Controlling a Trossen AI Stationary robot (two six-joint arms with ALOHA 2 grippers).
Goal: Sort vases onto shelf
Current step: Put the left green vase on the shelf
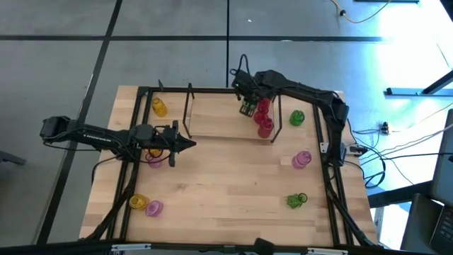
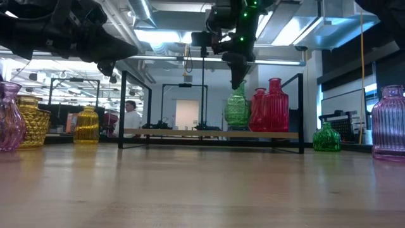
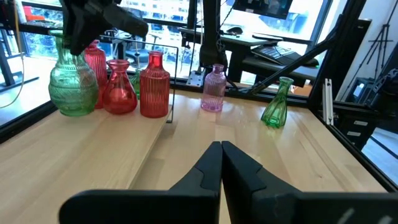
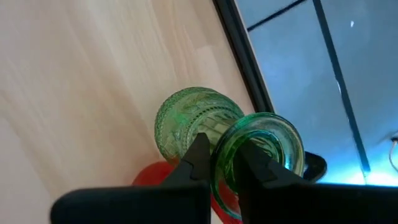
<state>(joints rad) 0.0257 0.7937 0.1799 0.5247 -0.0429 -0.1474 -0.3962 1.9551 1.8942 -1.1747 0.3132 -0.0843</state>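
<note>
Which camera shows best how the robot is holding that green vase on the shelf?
The right wrist view: the right gripper pinches the green vase at its rim, one finger inside the mouth. The low view shows the vase standing upright on the shelf. The left wrist view shows its body. In the high view the gripper covers it.

From above I can't make out the green vase (image 1: 249,108) on the shelf (image 1: 212,117), hidden under the right gripper (image 1: 248,110), and a yellow vase (image 1: 153,151) left of the shelf is mostly covered by the left arm (image 1: 106,138).
</note>
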